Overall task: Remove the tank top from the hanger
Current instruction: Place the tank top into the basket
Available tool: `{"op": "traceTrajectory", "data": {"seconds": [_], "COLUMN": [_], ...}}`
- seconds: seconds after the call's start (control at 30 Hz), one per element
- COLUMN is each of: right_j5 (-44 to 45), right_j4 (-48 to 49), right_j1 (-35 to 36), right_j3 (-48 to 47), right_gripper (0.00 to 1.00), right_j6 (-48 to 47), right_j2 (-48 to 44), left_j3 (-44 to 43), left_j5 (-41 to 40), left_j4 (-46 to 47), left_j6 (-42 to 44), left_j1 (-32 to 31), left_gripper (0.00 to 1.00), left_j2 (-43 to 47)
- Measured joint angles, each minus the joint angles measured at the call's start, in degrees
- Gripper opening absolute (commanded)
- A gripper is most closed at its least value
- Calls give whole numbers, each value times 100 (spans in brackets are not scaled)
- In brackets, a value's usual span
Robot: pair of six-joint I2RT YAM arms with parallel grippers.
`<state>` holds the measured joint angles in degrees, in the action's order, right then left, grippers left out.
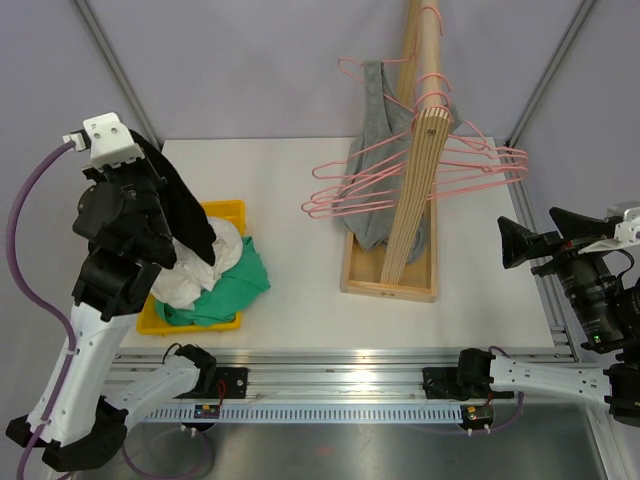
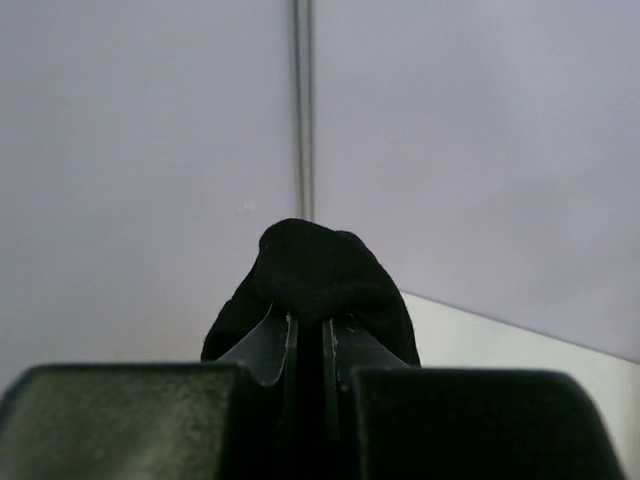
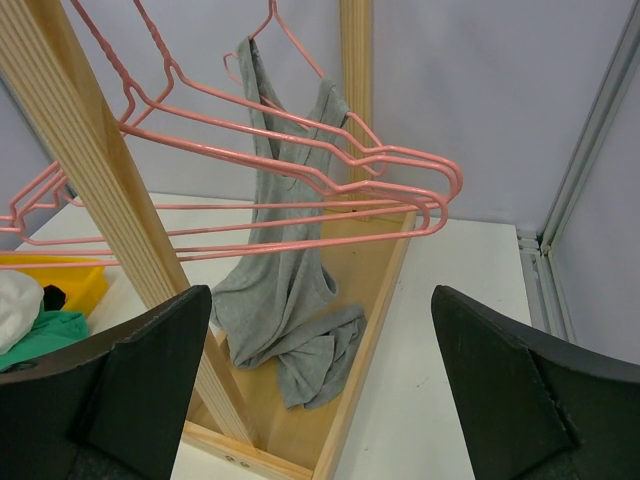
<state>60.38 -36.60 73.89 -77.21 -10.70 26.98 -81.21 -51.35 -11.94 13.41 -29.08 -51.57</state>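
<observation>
A grey tank top point(image 1: 372, 165) point(image 3: 278, 285) hangs by its straps from a pink wire hanger point(image 1: 352, 68) point(image 3: 262, 55) on the wooden rack point(image 1: 412, 195). Its lower end lies crumpled in the rack's base tray point(image 3: 385, 300). My right gripper point(image 1: 516, 241) point(image 3: 320, 305) is open at the table's right side. It points at the tank top from a distance and nothing is between its fingers. My left gripper point(image 1: 140, 152) point(image 2: 310, 325) is raised high at the left, shut on a black garment point(image 1: 188, 218) point(image 2: 320, 268) that drapes down over the yellow bin point(image 1: 230, 210).
Several bare pink hangers point(image 1: 470, 165) point(image 3: 400, 185) stick out from the rack towards the right arm. The yellow bin holds a white cloth point(image 1: 205, 272) and a green cloth point(image 1: 240, 285). A metal frame post point(image 3: 590, 150) stands at the right edge.
</observation>
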Motion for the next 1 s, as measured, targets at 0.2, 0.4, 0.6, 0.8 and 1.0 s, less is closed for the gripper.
{"op": "traceTrajectory", "data": {"seconds": [0.2,0.4,0.6,0.8,1.0], "right_j5": [-2,-4,-9,-35,-52], "right_j4": [0,0,0,2,7], "right_j1": [0,0,0,0,0], "right_j3": [0,0,4,13,33], "right_gripper": [99,100,99,100,99], "right_j6": [0,0,0,0,0], "right_j2": [66,96,127,133,173], "left_j3": [647,1956,3049,4332,4719], "left_j5": [601,1106,1475,1873,1556], "left_j4": [-595,-1237,-1484,-1228,-975], "left_j6": [-697,-1729,-2750,-3707,-4142], "left_j1": [964,1429,1460,1460,1517], "left_gripper": [0,0,0,0,0], "left_j2": [140,446,522,737,474]}}
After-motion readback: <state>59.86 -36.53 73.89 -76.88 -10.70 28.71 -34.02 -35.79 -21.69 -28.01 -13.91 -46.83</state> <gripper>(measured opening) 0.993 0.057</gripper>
